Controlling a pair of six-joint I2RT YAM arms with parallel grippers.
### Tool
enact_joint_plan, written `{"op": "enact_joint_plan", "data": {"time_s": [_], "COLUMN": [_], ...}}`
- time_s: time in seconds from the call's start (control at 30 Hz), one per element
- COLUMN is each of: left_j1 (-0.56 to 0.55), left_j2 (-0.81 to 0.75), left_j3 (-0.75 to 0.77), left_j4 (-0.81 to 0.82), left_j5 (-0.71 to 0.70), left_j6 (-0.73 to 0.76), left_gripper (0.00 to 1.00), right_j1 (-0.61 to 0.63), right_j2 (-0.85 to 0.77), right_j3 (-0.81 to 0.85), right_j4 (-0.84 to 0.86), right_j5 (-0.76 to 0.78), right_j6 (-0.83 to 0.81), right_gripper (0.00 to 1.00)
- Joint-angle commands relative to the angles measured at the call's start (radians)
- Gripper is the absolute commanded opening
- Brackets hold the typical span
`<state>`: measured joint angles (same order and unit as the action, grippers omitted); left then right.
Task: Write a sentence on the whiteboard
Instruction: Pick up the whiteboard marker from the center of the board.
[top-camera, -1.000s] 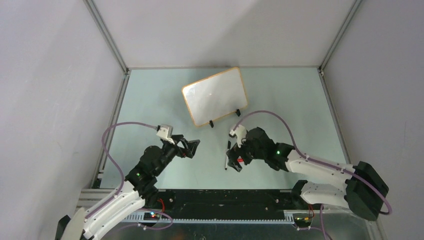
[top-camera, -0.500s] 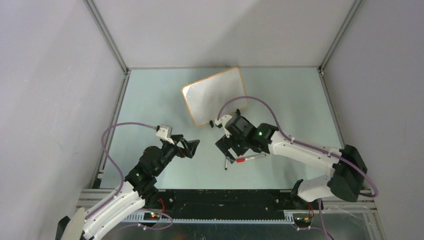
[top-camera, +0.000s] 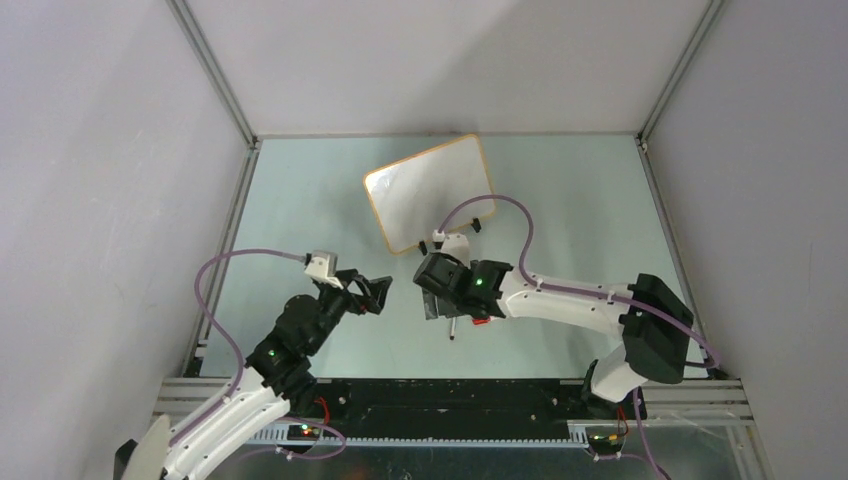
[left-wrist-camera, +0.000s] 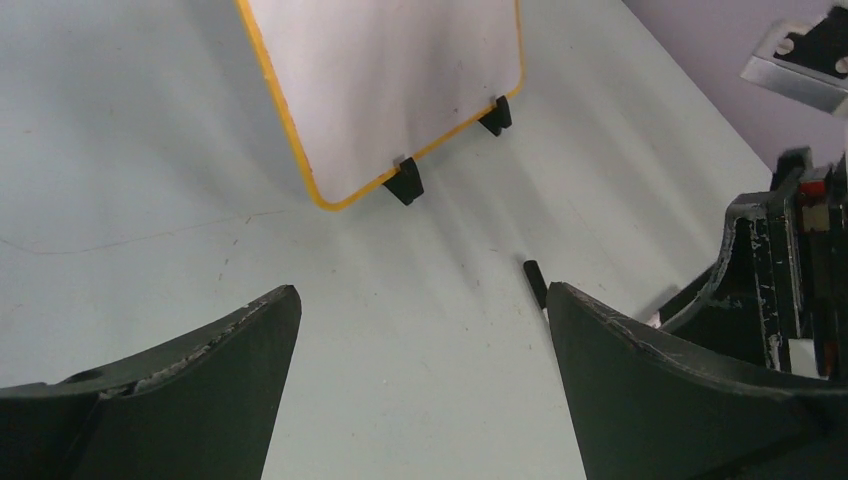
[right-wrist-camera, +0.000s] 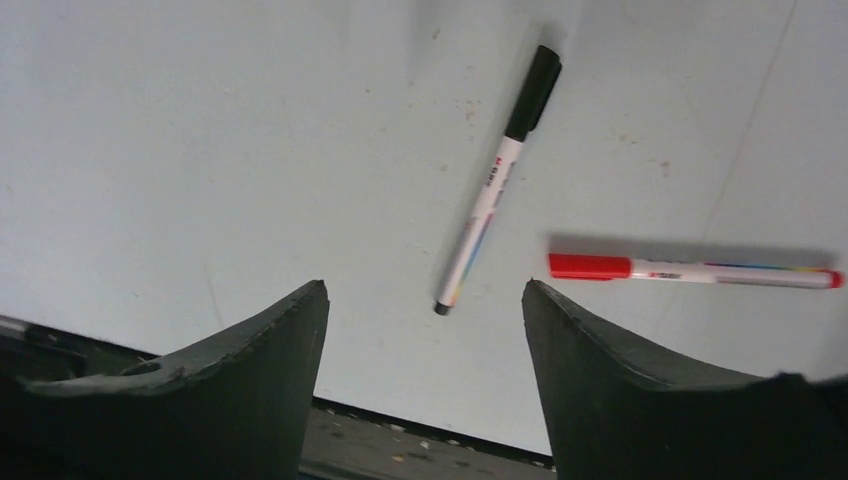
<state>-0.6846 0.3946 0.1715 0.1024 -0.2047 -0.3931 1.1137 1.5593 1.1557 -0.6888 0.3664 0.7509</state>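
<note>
The whiteboard (top-camera: 428, 192) stands tilted on two black clip feet at the back centre, its face blank; no sentence shows on it. It also shows in the left wrist view (left-wrist-camera: 385, 80). A black-capped marker (right-wrist-camera: 495, 185) and a red-capped marker (right-wrist-camera: 690, 270) lie on the table. In the top view only the black marker's tip (top-camera: 452, 335) and the red cap (top-camera: 481, 320) show from under my right gripper (top-camera: 432, 303). That gripper (right-wrist-camera: 424, 290) is open and empty, hovering over the markers. My left gripper (top-camera: 375, 293) is open and empty (left-wrist-camera: 420, 300), left of them.
The table's near edge (right-wrist-camera: 420, 425), with a dark rail, lies just past my right fingertips. Grey walls close in the table on three sides. My right gripper's body (left-wrist-camera: 790, 270) sits close at the right of the left wrist view.
My right arm has swung left and forward, so its gripper now hovers over the markers, nearer my left gripper. The left arm has shifted only slightly. The markers and whiteboard have not moved.
</note>
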Motion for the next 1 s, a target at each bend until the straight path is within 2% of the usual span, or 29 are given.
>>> {"op": "enact_joint_plan", "data": {"time_s": [0.0,0.03,0.2,0.43,0.73,0.87,0.93,0.97], "left_j1": [-0.003,-0.004,-0.004,-0.004,-0.003,-0.004,-0.004,-0.003], "left_j2": [-0.027,-0.036,-0.071,-0.093,-0.083,-0.081,-0.080,-0.080], "left_j3": [-0.003,-0.002,-0.004,-0.004,-0.001,-0.001,-0.001,0.000], "left_j4": [-0.031,-0.037,-0.074,-0.090,-0.092,-0.091,-0.092,-0.092], "left_j5": [-0.069,-0.085,-0.122,-0.131,-0.134,-0.136,-0.136,-0.137], "left_j6": [-0.015,-0.018,-0.027,-0.030,-0.033,-0.032,-0.031,-0.030], "left_gripper": [0.99,0.99,0.99,0.99,0.99,0.99,0.99,0.99], "right_j1": [0.035,0.040,0.065,0.077,0.081,0.081,0.081,0.080], "right_j2": [0.035,0.051,0.114,0.193,0.154,0.167,0.168,0.163], "right_j3": [0.005,0.005,0.005,-0.017,-0.115,-0.137,-0.158,-0.166], "right_j4": [0.060,0.062,0.058,0.059,0.110,0.141,0.164,0.181], "right_j5": [0.135,0.141,0.190,0.167,0.158,0.131,0.117,0.114], "right_j6": [0.195,0.211,0.269,0.318,0.361,0.364,0.372,0.374], "right_gripper": [0.71,0.67,0.57,0.52,0.49,0.39,0.31,0.20]}}
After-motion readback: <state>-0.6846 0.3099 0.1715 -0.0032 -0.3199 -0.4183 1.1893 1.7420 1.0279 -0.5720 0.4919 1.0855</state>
